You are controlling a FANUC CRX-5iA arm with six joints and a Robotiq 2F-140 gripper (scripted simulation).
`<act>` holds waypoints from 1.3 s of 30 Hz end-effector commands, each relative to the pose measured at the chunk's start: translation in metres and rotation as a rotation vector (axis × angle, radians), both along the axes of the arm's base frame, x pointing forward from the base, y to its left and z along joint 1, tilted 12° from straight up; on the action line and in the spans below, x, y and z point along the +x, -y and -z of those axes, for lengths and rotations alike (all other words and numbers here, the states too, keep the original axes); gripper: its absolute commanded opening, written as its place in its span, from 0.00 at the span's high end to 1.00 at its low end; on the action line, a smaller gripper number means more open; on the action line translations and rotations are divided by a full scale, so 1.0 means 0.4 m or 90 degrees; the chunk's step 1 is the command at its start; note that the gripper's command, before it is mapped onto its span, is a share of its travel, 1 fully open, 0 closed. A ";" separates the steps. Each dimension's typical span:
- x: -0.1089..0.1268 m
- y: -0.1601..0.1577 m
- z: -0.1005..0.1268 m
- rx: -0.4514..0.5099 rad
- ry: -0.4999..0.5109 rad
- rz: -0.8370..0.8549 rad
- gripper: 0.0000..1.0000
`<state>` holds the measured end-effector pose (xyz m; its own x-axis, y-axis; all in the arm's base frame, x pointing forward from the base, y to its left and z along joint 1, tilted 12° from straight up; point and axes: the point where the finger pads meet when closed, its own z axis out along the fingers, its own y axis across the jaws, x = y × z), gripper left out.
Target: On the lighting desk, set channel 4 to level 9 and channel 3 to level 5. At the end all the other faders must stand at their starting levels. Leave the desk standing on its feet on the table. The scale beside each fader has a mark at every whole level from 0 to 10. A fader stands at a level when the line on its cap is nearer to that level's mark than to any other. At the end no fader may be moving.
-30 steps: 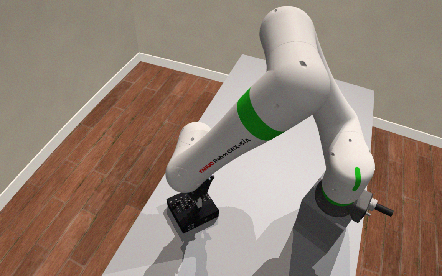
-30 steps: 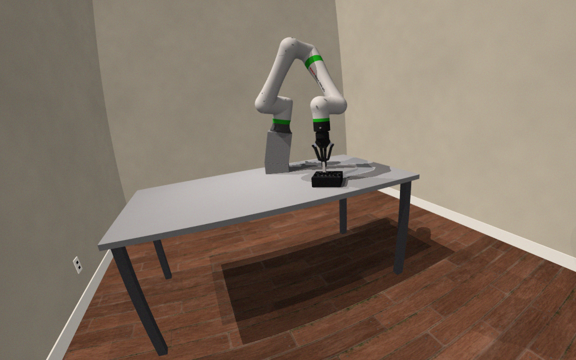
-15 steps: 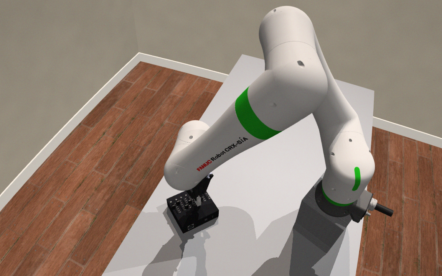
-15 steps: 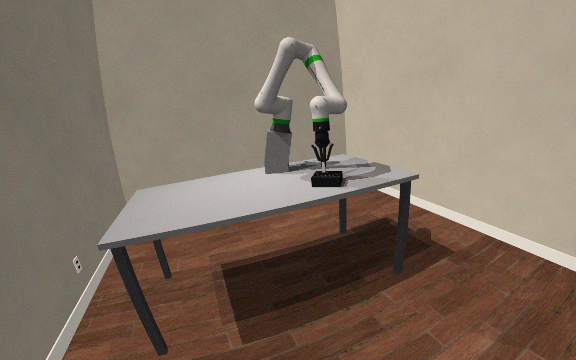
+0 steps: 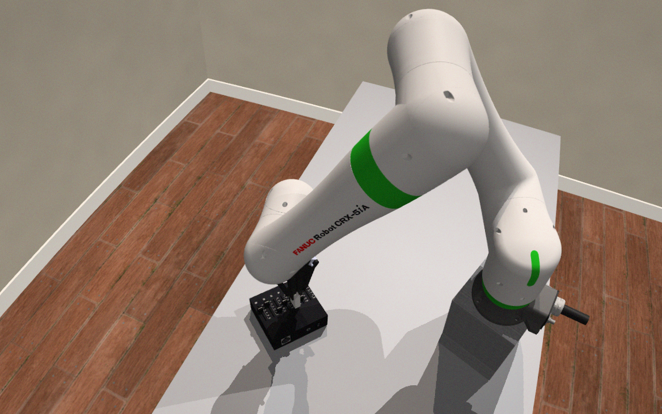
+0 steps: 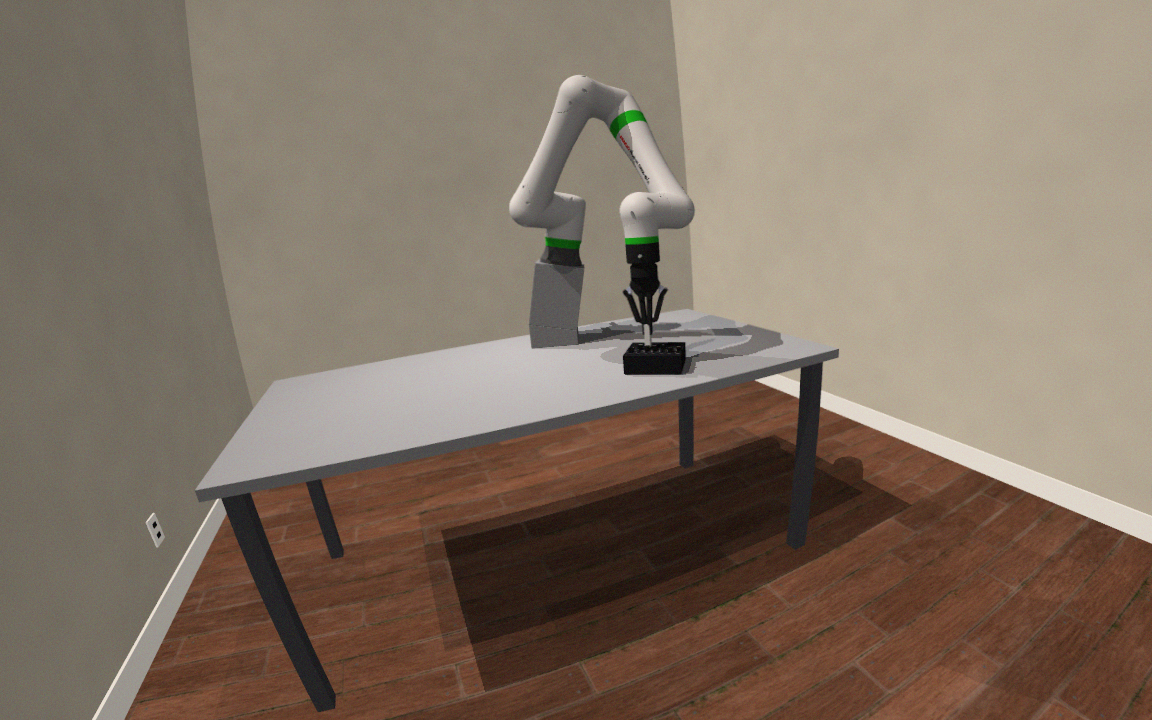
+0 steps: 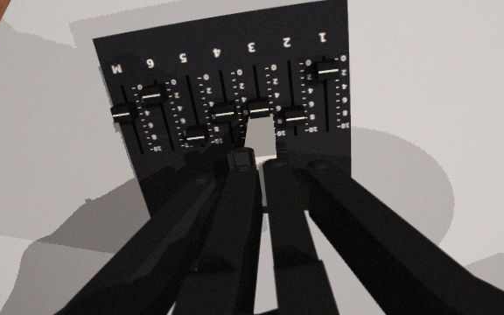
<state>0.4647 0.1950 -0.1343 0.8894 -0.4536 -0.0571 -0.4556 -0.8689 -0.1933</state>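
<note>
Grey table (image 6: pixel 437 402) under lighting desk (image 6: pixel 654 359)

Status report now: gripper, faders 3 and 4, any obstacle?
Gripper shut, empty, tip against fader 3. Fader 3 near 6, fader 4 near 6; neither set. Nothing in the way.
</note>
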 end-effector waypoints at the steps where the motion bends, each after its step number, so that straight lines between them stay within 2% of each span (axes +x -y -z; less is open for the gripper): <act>1: 0.001 0.000 0.000 0.000 0.000 0.000 1.00; 39: -0.012 -0.006 -0.001 0.000 0.000 0.000 1.00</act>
